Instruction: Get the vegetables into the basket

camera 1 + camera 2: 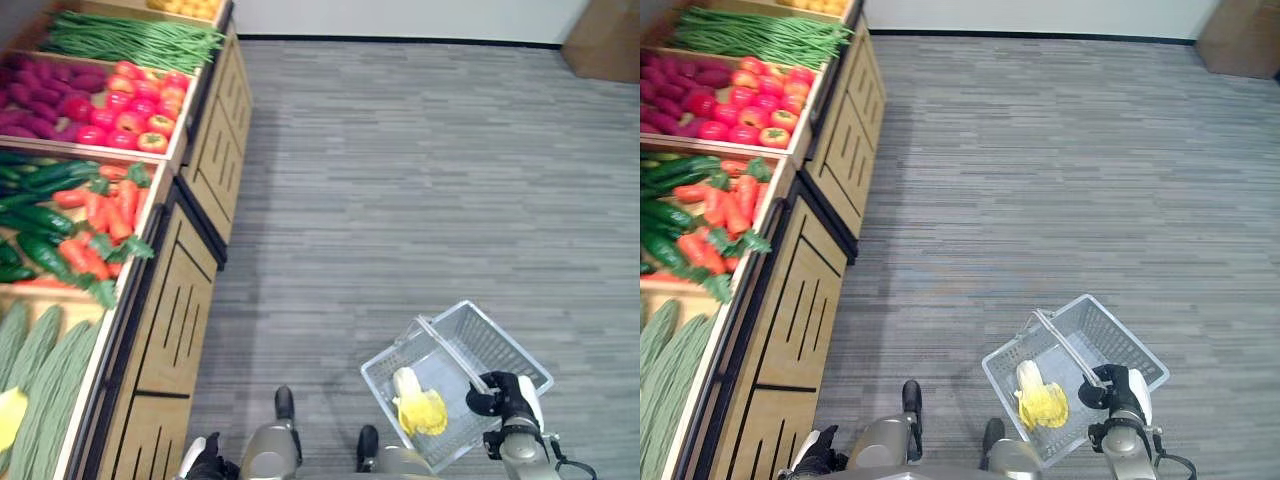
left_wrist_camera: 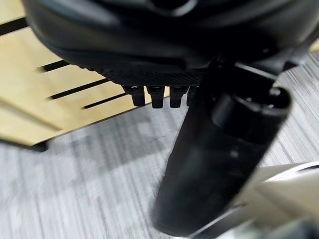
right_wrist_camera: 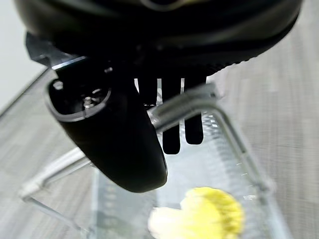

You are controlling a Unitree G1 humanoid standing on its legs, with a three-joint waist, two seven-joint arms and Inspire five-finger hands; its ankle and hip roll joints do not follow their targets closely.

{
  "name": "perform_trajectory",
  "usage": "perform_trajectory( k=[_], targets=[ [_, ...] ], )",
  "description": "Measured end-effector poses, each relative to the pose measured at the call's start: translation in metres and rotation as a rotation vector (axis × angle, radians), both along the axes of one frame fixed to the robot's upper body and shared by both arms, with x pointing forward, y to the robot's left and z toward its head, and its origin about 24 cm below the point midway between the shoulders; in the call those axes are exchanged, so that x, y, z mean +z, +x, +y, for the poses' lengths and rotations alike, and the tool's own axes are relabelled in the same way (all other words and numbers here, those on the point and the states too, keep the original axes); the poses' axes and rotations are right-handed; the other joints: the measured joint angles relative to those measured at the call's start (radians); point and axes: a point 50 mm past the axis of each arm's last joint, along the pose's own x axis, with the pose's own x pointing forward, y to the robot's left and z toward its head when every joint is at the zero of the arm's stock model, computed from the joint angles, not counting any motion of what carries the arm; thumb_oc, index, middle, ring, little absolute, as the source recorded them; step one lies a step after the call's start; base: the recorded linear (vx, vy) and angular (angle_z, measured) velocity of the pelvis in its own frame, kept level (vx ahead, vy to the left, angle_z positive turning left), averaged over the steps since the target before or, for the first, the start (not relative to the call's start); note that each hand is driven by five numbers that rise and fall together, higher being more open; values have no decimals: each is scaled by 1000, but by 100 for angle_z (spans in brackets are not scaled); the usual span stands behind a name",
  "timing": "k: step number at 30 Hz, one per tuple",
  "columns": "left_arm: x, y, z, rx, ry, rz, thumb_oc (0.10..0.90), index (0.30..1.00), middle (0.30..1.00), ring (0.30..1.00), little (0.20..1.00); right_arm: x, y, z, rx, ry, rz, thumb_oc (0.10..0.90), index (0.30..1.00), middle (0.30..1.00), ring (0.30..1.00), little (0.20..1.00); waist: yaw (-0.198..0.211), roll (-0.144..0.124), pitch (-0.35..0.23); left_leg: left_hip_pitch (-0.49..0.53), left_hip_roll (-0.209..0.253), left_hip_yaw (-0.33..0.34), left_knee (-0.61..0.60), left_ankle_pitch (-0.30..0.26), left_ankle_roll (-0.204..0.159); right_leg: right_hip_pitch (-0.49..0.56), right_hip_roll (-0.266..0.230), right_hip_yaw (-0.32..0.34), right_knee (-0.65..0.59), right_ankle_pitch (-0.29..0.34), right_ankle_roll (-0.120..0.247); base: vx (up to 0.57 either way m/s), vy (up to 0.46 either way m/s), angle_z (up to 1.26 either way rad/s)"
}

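Observation:
A clear plastic basket [image 1: 503,338] hangs low at my right side above the grey carpet. My right hand [image 1: 506,396] is shut on its handle [image 3: 185,103], fingers curled over the bar and the thumb [image 3: 118,144] beneath. A yellow-and-white leafy vegetable [image 1: 418,406] lies in the basket, also seen as the yellow vegetable [image 3: 200,219] in the right wrist view. My left hand [image 1: 205,458] hangs low beside the wooden stand, relaxed and holding nothing; its thumb [image 2: 219,149] and fingertips [image 2: 155,97] show in the left wrist view.
A wooden produce stand [image 1: 175,300] runs along my left. It holds carrots [image 1: 100,215], cucumbers [image 1: 40,218], tomatoes [image 1: 140,110], green beans [image 1: 130,40], purple roots [image 1: 40,95] and long green gourds [image 1: 40,370]. A cardboard box [image 1: 605,40] stands far right on the carpet.

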Motion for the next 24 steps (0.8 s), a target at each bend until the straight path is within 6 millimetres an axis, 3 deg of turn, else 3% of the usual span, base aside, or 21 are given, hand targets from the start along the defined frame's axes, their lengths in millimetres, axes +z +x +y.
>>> perform_trajectory(
  k=[1,5,6,7,9,10,11,12,15,17,18,20,24],
  targets=[
    [5,9,10,-7,26,-25,900,1000,1000,1000,1000,1,11,5,6,10,-11,400,300,300,300,300,13,-13,-2,16,-9,40,-18,-6,10,-60,-29,21,104,-19,18,205,303,-48],
    [15,30,16,-14,42,-98,900,1000,1000,1000,1000,5,23,6,11,1,-40,400,300,300,300,300,12,-3,4,83,-45,47,-36,-52,50,-141,-75,36,364,-17,45,155,142,-14],
    [17,36,14,-23,42,-124,900,1000,1000,1000,1000,8,27,6,12,-7,-56,400,300,300,300,300,8,0,4,101,-55,29,-43,-80,50,-189,-87,44,438,-54,72,299,66,1],
    [20,41,16,-20,52,-141,900,1000,1000,1000,1000,12,32,7,32,-9,-74,400,300,300,300,300,9,4,8,112,-58,28,-51,-82,62,-242,-90,45,460,-78,77,249,-19,12],
    [19,41,15,-20,52,-137,900,1000,1000,1000,1000,13,35,10,50,-5,-88,400,300,300,300,300,-1,7,10,119,-63,11,-56,-92,56,-277,-83,38,377,-75,75,318,-67,29],
    [17,41,11,-17,42,-128,900,1000,1000,1000,1000,13,34,11,54,-1,-84,400,300,300,300,300,-17,15,15,127,-65,-14,-58,-99,51,-290,-73,36,209,-38,71,217,-69,52],
    [16,39,9,-14,37,-120,900,1000,1000,1000,1000,12,34,11,53,0,-82,400,300,300,300,300,-25,17,16,133,-66,-25,-57,-94,58,-291,-72,39,130,-2,74,346,-109,65],
    [12,34,5,-6,26,-96,900,1000,1000,1000,1000,11,31,11,55,1,-74,400,300,300,300,300,-29,14,17,149,-71,-52,-59,-117,36,-301,-72,58,33,59,77,346,-108,49],
    [6,22,0,10,9,-60,900,1000,1000,1000,1000,9,27,12,56,3,-68,400,300,300,300,300,-39,12,17,192,-69,-81,-54,-135,27,-288,-71,81,-88,152,69,274,-115,50],
    [1,2,1,23,6,-14,900,1000,1000,1000,1000,6,21,11,49,4,-48,400,300,300,300,300,-50,-2,17,248,-61,-133,-57,-177,-14,-250,-66,85,-90,211,53,333,-263,70],
    [-3,-7,-5,30,-9,8,900,1000,1000,1000,1000,4,16,6,38,-6,-25,400,300,300,300,300,-53,25,3,266,-18,-152,-56,-199,-37,-235,-32,65,-71,259,30,160,-189,52],
    [-6,-13,-11,35,-27,17,900,1000,1000,1000,1000,4,16,2,32,-15,-16,400,300,300,300,300,-45,63,-11,264,42,-150,-28,-191,-69,-217,21,30,-67,237,0,138,-217,28],
    [-3,-7,-6,53,-13,4,900,1000,1000,1000,1000,13,28,-5,43,-33,-47,400,300,300,300,300,-47,64,-13,177,115,-165,186,-136,-143,-142,72,-52,-78,172,-66,158,-245,41]
  ],
)
